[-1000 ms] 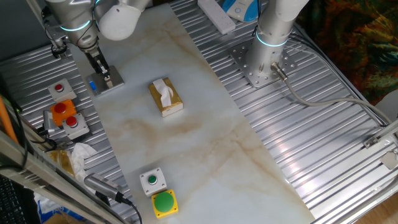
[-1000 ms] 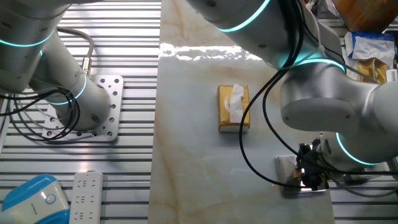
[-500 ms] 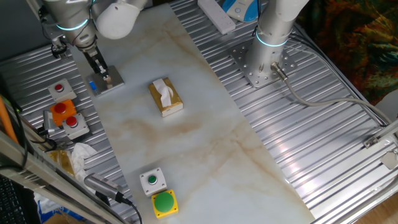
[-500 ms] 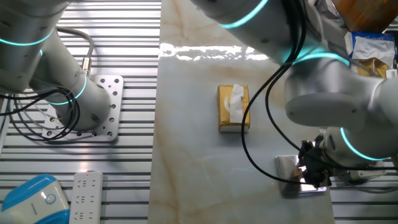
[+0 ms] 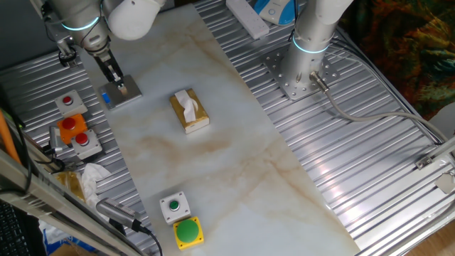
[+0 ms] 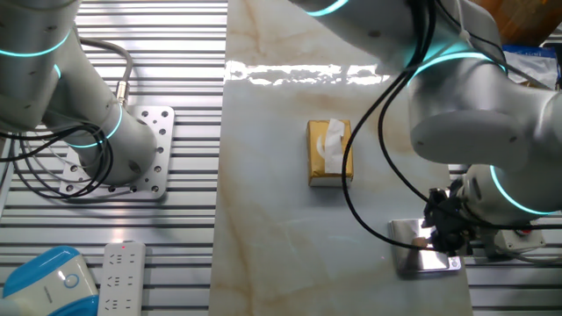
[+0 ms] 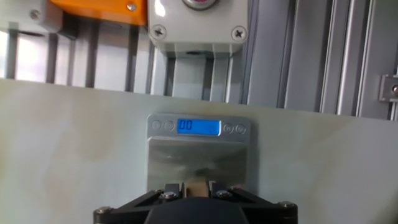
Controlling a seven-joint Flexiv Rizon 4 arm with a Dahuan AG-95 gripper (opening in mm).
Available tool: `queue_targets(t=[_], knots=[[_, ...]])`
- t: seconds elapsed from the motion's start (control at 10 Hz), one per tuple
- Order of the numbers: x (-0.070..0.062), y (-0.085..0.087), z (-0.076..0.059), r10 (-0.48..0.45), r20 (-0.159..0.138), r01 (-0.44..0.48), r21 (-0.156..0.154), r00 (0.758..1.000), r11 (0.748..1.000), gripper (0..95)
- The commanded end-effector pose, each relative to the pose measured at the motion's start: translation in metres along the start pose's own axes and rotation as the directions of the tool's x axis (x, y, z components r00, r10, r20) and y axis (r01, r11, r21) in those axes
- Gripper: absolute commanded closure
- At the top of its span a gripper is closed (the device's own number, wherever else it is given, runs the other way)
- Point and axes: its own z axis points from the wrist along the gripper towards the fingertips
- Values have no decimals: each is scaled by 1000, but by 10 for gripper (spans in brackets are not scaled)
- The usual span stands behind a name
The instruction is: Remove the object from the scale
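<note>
In the hand view the tiny tan block point(image 7: 198, 185) sits pinched between my gripper's point(image 7: 198, 189) two dark fingers point(image 7: 173, 187), just above the scale point(image 7: 198, 155). The scale is a flat grey square with a blue display strip point(image 7: 199, 127) reading 00. In one fixed view my gripper point(image 5: 119, 85) hangs over the scale point(image 5: 128, 94) at the far left of the white table. In the other fixed view my gripper point(image 6: 441, 239) is over the scale point(image 6: 411, 235), whose plate shows bare beside it.
A gold-brown tissue box point(image 5: 189, 111) lies mid-table. Grey boxes with red buttons point(image 5: 68, 102) and an orange part point(image 5: 70, 126) stand left of the scale. Green button boxes point(image 5: 181, 219) are at the near edge. A second arm's base point(image 5: 298, 71) is at the back right.
My gripper has risen a little from the scale, still shut on the tan block. More of the scale's plate shows in the other fixed view.
</note>
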Motion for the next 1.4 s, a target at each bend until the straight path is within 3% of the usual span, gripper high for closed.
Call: queue_targets(t=[0.1, 0.4, 0.7, 0.8, 1.4], knots=[[0, -5, 4, -28, 6, 28, 5, 1000, 1000, 760], [-1, -11, 15, -37, 14, 37, 5, 999, 999, 760], [-1, -11, 16, -38, 30, 39, -6, 999, 999, 760], [-1, -11, 16, -37, 31, 37, -12, 999, 999, 570], [-3, -8, 24, -40, 25, 40, -16, 999, 999, 570]])
